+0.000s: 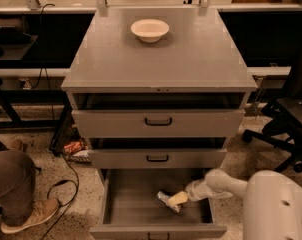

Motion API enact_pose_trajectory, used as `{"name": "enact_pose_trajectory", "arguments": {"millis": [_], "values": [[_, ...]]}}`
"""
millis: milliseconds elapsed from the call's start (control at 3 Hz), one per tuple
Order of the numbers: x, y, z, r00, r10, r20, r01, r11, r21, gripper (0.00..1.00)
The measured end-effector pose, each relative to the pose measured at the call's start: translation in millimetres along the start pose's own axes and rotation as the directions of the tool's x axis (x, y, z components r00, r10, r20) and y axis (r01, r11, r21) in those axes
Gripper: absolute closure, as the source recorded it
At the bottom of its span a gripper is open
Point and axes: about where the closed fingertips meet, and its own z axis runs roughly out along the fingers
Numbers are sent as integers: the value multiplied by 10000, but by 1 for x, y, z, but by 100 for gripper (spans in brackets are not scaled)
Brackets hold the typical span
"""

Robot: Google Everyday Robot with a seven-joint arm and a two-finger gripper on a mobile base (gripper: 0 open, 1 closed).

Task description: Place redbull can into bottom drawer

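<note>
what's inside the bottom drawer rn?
The bottom drawer holds the redbull can, with the gripper at its right side. The arm covers the floor right of them; the front wall hides the nearest strip.

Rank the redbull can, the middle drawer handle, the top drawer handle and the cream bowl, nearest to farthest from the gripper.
The gripper is inside the open bottom drawer.
1. redbull can: right at the gripper, on the drawer floor.
2. middle drawer handle: just above.
3. top drawer handle: higher up.
4. cream bowl: at the back of the cabinet top.

No legible txt anywhere.
</note>
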Motion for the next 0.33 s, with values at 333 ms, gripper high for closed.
{"name": "enact_pose_trajectory", "arguments": {"millis": [333], "values": [[0,-13,-65,9961,309,829,-327,9993,201,0]]}}
